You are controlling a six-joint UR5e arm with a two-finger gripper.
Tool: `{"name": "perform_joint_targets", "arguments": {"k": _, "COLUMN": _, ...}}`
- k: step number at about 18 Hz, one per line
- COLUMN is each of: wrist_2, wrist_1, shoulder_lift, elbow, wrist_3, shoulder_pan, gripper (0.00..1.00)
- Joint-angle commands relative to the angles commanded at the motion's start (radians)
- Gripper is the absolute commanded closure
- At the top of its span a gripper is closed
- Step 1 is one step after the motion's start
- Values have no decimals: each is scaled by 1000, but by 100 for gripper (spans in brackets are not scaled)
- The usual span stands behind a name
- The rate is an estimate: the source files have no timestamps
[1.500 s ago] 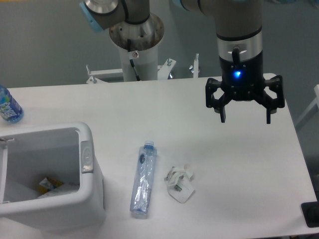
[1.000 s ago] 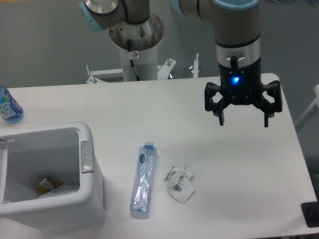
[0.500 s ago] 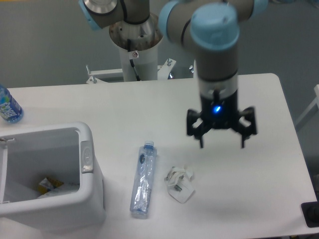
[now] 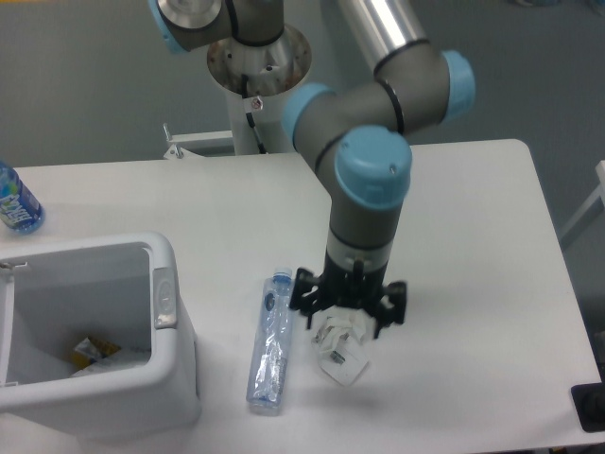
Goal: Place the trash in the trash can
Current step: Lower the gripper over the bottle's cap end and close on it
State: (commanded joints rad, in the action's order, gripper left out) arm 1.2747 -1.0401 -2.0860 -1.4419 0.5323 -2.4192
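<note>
Picking up the first piece of trash, by the look of it. Tool [image 4: 346, 313] coming down over the crumpled wrapper [image 4: 342, 351], black fingers [image 4: 302, 292] spread to either side of its upper end, nothing gripped so far as can be made out. Released, then, and still well above the wrapper, not lifted off the bench [image 4: 473, 284]. The fingertips hang well above the bench.

Wrapper lying on the bench near the front edge, mostly poking out below the tool. Crushed bottle [image 4: 271, 342] just beside it on the left, lengthwise, cap end pointing away from the camera, untouched and close to the left finger but apart from it. Trash can [image 4: 176, 378] at the front left corner, open at the top, with some scraps already at the bottom; grey latch [image 4: 164, 299] facing the bottle.

Next move, judged from this: further down, then clench on the wrapper, gently, since thin crinkled plastic can slip out or only catch by a corner. Then straight up, clear of the bottle, across to the left over the can's thick rim, and release above the opening. Bottle left for a second trip. Full bottle with the blue label [image 4: 16, 202] at the far left edge to be left alone.
</note>
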Motion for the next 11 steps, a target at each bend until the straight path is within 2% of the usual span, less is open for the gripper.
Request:
{"name": "perform_joint_targets", "arguments": {"k": 3, "wrist_2": 0, "wrist_1": 75, "shoulder_lift": -12, "elbow": -12, "wrist_3": 2, "shoulder_pan": 5, "gripper": 0}}
{"name": "perform_joint_targets", "arguments": {"k": 11, "wrist_2": 2, "wrist_1": 97, "shoulder_lift": -100, "elbow": -3, "wrist_3": -57, "shoulder_pan": 57, "gripper": 0}}
